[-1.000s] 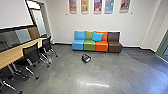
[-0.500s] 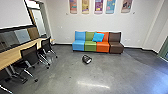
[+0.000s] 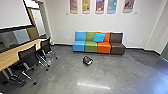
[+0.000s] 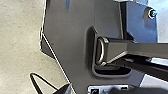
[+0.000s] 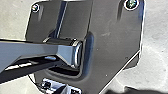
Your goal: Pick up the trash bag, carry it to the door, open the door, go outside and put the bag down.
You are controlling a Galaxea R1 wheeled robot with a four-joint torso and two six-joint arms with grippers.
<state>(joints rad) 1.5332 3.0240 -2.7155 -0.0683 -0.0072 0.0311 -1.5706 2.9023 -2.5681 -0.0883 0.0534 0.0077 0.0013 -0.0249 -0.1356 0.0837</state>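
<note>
A small black trash bag [image 3: 87, 60] with a pale patch lies on the grey floor ahead of me, in the middle of the head view, in front of the row of coloured seats. Floor separates it from the seats. Both wrist views look down on the robot's own dark plate and jointed bar. Whether either gripper is open or shut I cannot tell.
Blue, green, orange and brown seats [image 3: 103, 47] with a blue cushion [image 3: 99, 37] stand against the back wall. At the left are a long wooden table [image 3: 23, 53] and black wheeled chairs [image 3: 28, 58]. A greenish frame [image 3: 165, 52] stands at the right edge.
The head camera has moved somewhat forward, so the bag, seats and chairs look slightly nearer. The bag still lies on the floor.
</note>
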